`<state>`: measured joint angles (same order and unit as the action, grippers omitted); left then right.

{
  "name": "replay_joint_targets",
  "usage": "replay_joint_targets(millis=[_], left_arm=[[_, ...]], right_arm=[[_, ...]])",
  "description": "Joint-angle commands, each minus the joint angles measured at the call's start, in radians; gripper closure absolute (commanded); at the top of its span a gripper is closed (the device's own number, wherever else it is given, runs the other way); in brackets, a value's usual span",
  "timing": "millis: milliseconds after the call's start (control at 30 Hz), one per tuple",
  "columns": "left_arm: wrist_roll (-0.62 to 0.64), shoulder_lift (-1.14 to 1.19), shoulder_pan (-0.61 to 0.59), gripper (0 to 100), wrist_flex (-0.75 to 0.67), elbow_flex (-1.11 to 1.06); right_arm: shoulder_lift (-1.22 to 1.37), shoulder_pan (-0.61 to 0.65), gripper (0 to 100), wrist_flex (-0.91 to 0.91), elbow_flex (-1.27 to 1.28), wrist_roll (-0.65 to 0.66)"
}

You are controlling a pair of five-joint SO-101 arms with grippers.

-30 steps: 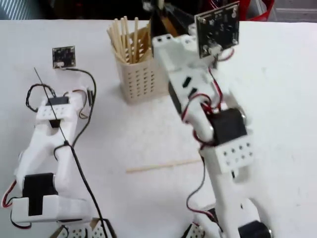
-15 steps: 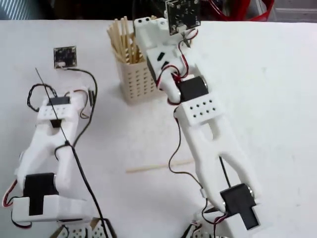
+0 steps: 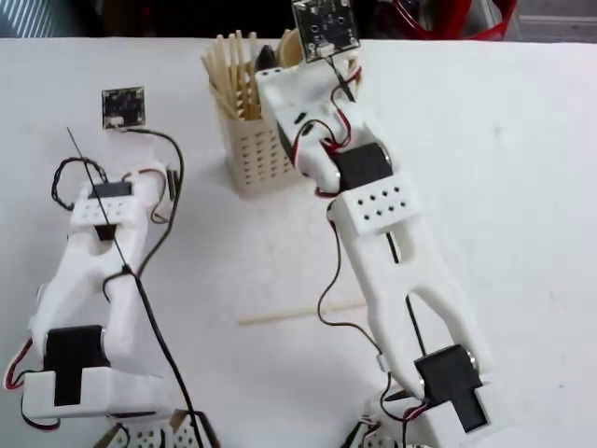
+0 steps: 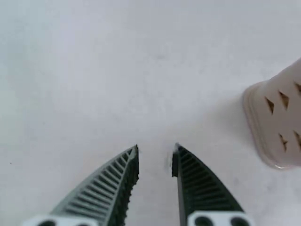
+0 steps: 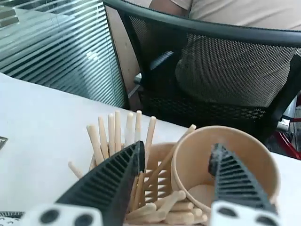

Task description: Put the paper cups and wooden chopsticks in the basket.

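Not seeing any readable text here. No labels, numbers or signs are showing up clearly on anything.

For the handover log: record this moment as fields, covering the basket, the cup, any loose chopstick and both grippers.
basket: upright on the table, holding a bundle of wooden chopsticks and a paper cup
loose chopstick: flat on the table, not yet in the basket
right gripper: open, above the basket, one finger over the cup's mouth
left gripper: slightly open, empty, low over the table beside the basket
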<state>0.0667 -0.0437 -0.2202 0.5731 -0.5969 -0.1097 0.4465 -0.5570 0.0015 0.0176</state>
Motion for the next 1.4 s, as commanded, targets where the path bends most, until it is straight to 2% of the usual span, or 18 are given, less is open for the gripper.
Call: replay_joint_targets(millis=[0,167,267,300,467,500,700,933,1133,1233,1367], left_arm=[[-0.006,-0.038,0.015,87,-0.023,0.008],[-0.006,-0.038,0.01,87,-0.023,0.008],[-0.006,-0.038,0.008,87,-0.023,0.009],[-0.006,-0.038,0.008,87,-0.023,0.009],[-0.006,-0.038,0.001,87,-0.025,0.009],[-0.006,-0.038,-0.002,87,-0.028,0.009],[-0.006,-0.038,-0.028,87,-0.107,-0.02],[-0.006,-0.038,-0.035,87,-0.121,-0.023],[-0.006,-0.038,-0.035,87,-0.121,-0.023],[-0.006,-0.038,-0.035,87,-0.121,-0.023],[-0.006,-0.038,-0.03,87,-0.121,-0.023]], right_arm=[[-0.05,0.007,75.5,-0.125,-0.08,0.071],[-0.145,0.03,75.8,-0.407,-0.129,0.264],[-0.209,0.028,81.4,-0.605,-0.124,0.311],[-0.232,0.027,82.2,-0.694,-0.124,0.364],[-0.292,0.117,75.4,-1.145,-0.046,0.836],[-0.305,0.127,73.5,-1.179,0.005,0.899],[-0.441,0.153,70.0,-1.067,0.454,1.057],[-0.573,0.199,70.1,-0.733,0.875,1.065],[-0.575,0.171,70.1,-0.608,1.048,1.194],[-0.575,0.151,70.4,-0.573,1.077,1.218],[-0.575,0.153,76.5,-0.526,1.122,1.221]])
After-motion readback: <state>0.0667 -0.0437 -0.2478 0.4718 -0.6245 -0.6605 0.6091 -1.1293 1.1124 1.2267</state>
